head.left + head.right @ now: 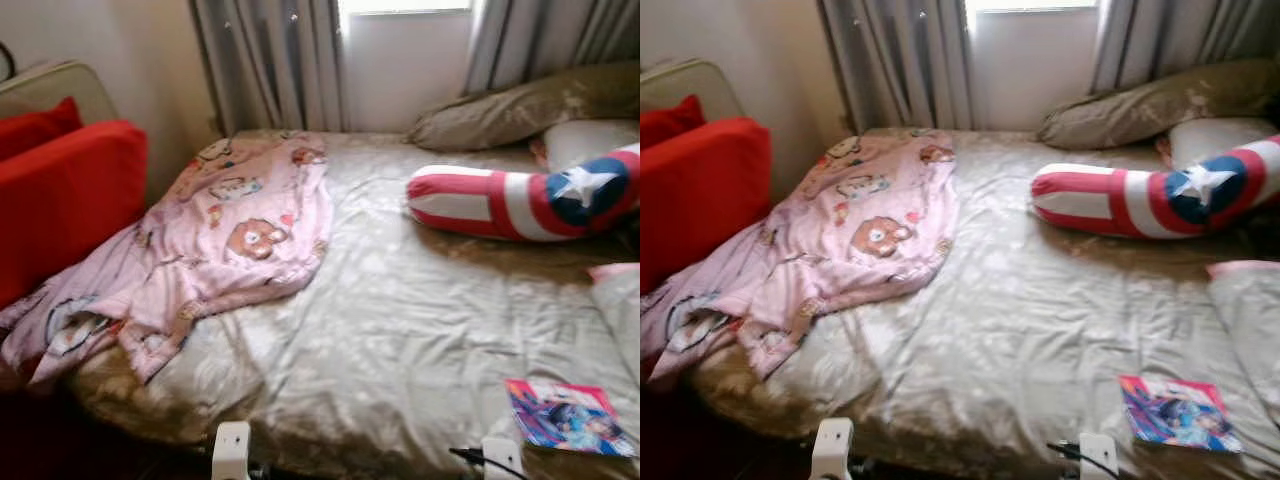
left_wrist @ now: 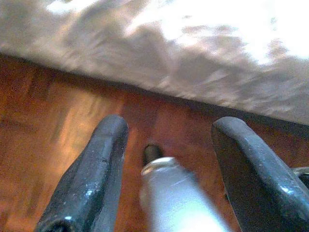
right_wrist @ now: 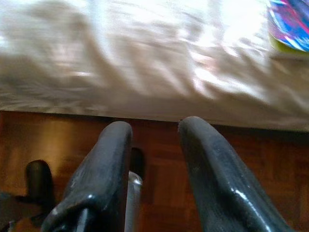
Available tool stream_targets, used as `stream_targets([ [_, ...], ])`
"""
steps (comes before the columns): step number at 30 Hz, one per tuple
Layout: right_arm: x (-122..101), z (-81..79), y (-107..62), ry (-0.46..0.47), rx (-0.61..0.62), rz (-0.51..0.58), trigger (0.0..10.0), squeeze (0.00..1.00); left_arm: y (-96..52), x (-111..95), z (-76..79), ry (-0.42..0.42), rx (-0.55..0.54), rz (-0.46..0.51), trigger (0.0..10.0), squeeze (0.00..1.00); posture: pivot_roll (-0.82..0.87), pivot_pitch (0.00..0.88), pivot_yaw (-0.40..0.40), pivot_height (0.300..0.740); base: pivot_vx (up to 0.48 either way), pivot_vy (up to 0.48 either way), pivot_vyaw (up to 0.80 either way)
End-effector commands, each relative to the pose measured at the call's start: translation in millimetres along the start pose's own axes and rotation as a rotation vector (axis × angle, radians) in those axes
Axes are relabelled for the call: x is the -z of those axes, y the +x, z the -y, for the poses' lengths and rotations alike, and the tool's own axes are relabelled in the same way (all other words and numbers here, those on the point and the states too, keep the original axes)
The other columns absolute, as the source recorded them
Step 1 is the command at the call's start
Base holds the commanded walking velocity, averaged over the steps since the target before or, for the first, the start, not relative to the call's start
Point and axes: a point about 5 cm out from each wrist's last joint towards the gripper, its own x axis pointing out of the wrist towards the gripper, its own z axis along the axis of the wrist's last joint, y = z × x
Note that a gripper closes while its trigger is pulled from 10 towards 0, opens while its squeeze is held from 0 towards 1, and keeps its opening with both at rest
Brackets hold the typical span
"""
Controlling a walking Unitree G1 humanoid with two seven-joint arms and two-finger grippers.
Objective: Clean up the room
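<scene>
pink cartoon blanket [image 1: 215,240] crumpled on bed's [image 1: 400,330] L side, corner spilling over edge | soft, light, floppy — prob best pinched at a bunched fold | L gripper [image 2: 169,145] fingers wide, empty, over floor | R gripper [image 3: 154,145] narrower gap, empty | comic book [image 1: 568,416] near front-R corner

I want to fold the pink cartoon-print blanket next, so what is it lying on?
The pink cartoon-print blanket lies crumpled on the shiny beige satin bedsheet, its lower end spilling over the bed's left edge beside the red cushion. Whatever lies beneath its folds is covered.
</scene>
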Motion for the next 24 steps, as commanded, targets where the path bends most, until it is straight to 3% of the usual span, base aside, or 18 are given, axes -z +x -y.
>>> stream_targets([
  [1,-4.3,-7.9,1.6,-0.003,-0.016,0.005,10.0,0.00,-1.1,4.9,-3.6,0.001,-0.011,-0.024,10.0,0.00,-0.01,0.000,0.060,0.740,0.000,0.311,0.00],
  [24,-1.0,-5.5,0.7,0.003,-0.009,0.000,10.0,0.00,-1.6,5.9,-5.7,0.011,-0.011,-0.028,10.0,0.00,-0.01,0.000,0.065,0.740,0.000,0.315,0.00],
])
